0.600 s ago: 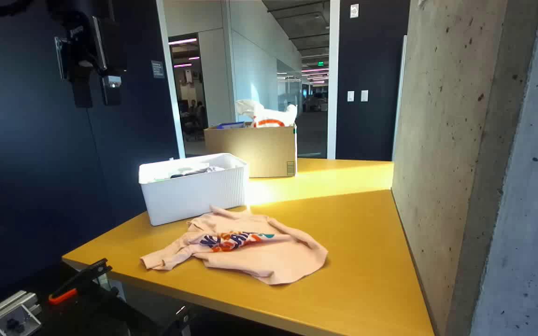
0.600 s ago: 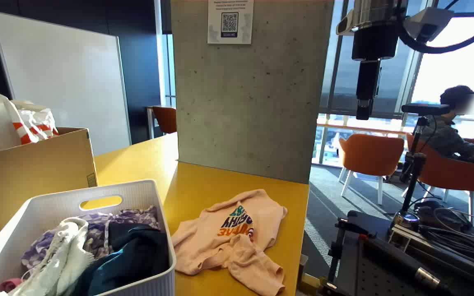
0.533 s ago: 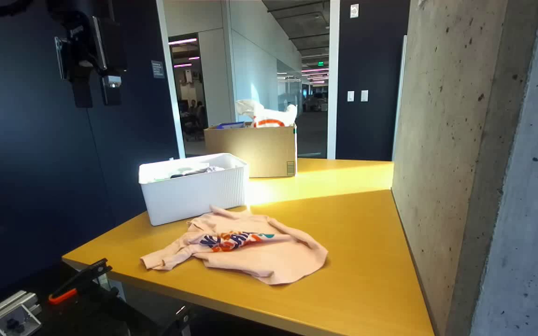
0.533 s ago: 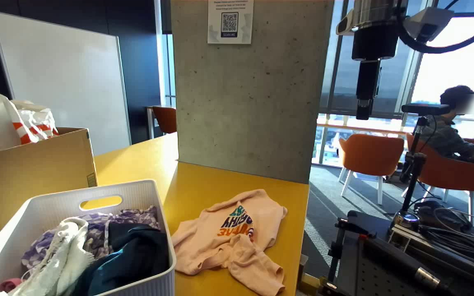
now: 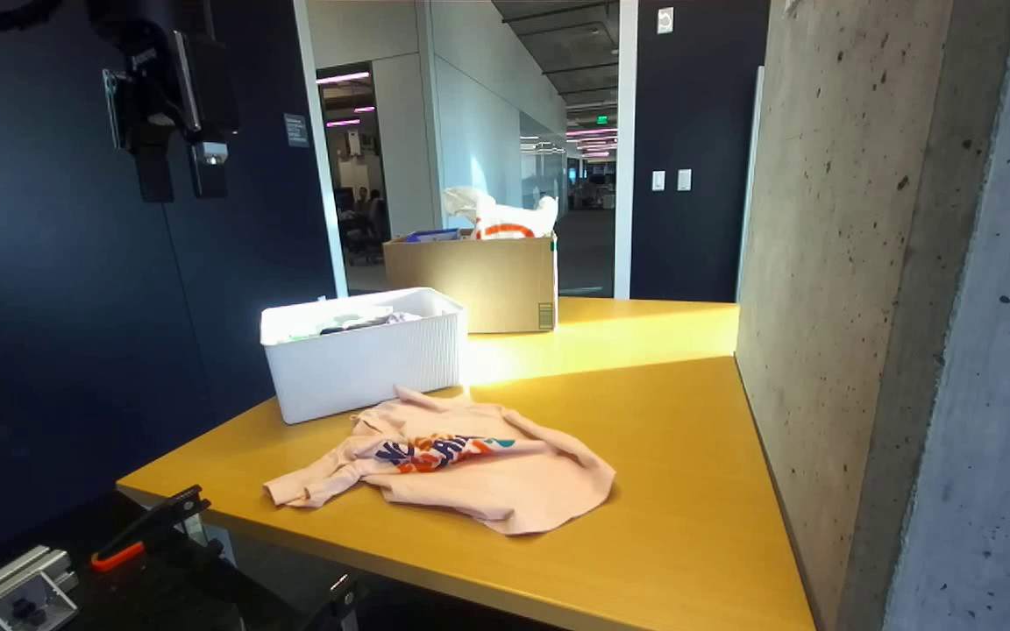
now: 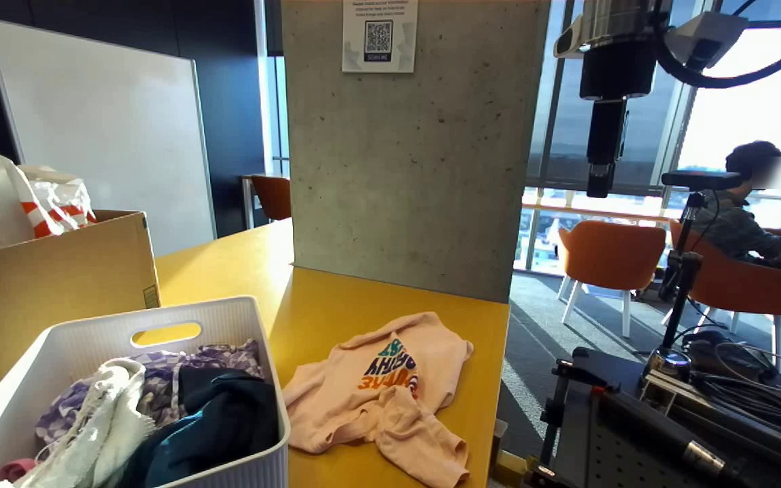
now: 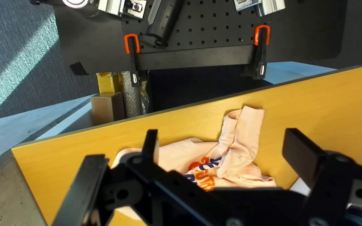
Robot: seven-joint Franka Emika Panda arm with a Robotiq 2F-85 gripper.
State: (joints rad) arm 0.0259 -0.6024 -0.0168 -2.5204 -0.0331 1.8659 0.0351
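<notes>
Black two-fingered hand (image 5: pixel 181 182), raised well above the worktop (image 5: pixel 672 491), its fingers (image 7: pixel 302 153) pointing down and spread wide, with only air between them. The wrist view looks down past them to a peach shirt (image 6: pixel 424 349), well below and clear of both. The shirt lies rumpled on the worktop just beside a white basket (image 5: pixel 365 377), one sleeve stretched toward the worktop's edge; whether shirt and basket touch, I cannot tell from where I stand. The shirt's printed lettering (image 6: pixel 385 369) runs in teal, navy and orange; a navy row appears to show RTHY, and folds hide part of the remainder.

Within the basket, bunched: a white garment (image 6: pixel 109 413), a purple patterned cloth (image 6: pixel 228 356) and a dark teal garment (image 6: pixel 221 413). Beyond it, in both exterior views, a cardboard box (image 5: pixel 470 285) with a small printed mark (image 5: pixel 545 315) too fine to read; a white plastic bag (image 5: pixel 514 219) with a red-orange design rises from its top.

On the concrete pillar (image 6: pixel 404 169), in an exterior view, a white notice (image 6: pixel 380 30) bearing a square code (image 6: pixel 378 37), captioned SCAN ME; the lines above it are too small to read. On the dark wall (image 5: pixel 242 245), a small grey sign (image 5: pixel 296 130), likewise illegible.
</notes>
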